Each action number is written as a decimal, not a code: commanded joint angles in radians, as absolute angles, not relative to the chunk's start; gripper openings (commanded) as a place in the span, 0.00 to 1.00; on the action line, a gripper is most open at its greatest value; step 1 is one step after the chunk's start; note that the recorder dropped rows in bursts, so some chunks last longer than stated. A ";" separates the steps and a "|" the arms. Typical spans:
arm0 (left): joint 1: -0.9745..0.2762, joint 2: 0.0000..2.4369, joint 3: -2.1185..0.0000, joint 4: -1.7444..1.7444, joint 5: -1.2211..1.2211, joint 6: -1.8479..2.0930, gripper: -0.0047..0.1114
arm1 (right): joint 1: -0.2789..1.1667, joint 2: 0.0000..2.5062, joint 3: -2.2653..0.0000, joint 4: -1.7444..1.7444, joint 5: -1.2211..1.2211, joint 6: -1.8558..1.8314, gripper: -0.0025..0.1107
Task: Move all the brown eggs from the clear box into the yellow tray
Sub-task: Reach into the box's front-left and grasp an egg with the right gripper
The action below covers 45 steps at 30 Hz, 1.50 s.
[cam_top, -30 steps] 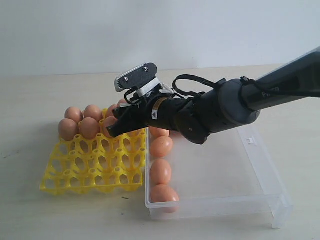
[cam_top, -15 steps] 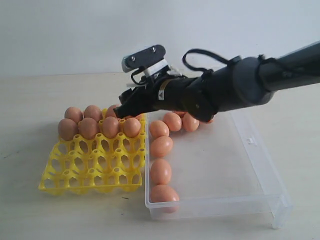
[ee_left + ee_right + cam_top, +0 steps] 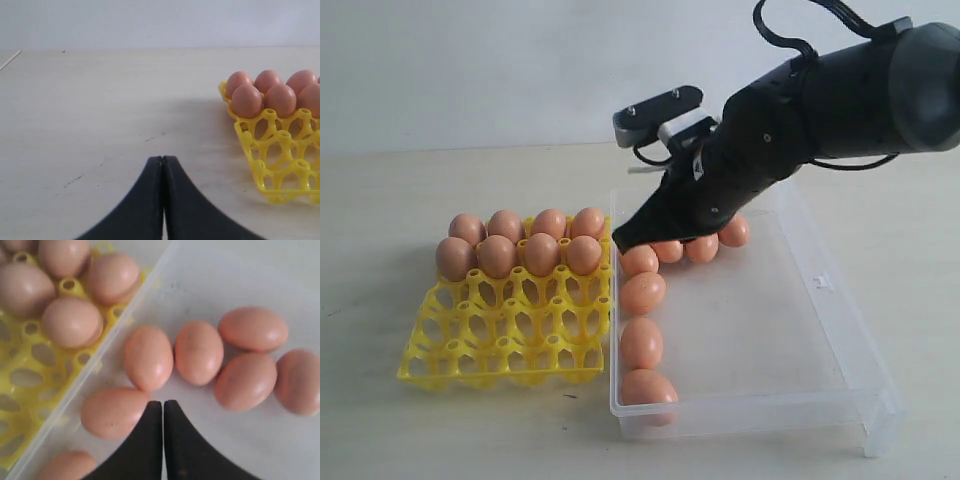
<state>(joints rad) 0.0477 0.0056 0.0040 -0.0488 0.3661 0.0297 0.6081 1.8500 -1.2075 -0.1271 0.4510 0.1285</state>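
Right wrist view: I find the right gripper (image 3: 162, 404) closed tight and empty, poised over the box's (image 3: 225, 280) far-left corner. The nearest egg (image 3: 148, 357) lies just ahead of its tips, long axis roughly in line with them; another (image 3: 114, 412) sits just beside one finger. Other eggs line the box's left wall and far end. The tray (image 3: 500, 345) lies left, far rows filled. The left gripper (image 3: 162, 159), closed and empty, is farther off.

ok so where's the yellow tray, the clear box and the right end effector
yellow tray (image 3: 500, 377), exterior view, front rim
clear box (image 3: 760, 412), exterior view, near wall
right end effector (image 3: 162, 404), right wrist view, shut fingertips
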 commanded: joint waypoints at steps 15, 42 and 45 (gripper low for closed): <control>0.039 0.000 0.000 -0.054 0.354 0.028 0.04 | 0.682 1.723 -0.966 0.358 0.357 -0.072 0.45; 0.039 0.000 0.000 -0.054 0.354 0.028 0.04 | 0.687 1.835 -0.966 0.338 0.285 -0.086 0.45; 0.039 0.000 0.000 -0.054 0.354 0.028 0.04 | 0.687 1.852 -0.966 0.338 0.274 -0.086 0.45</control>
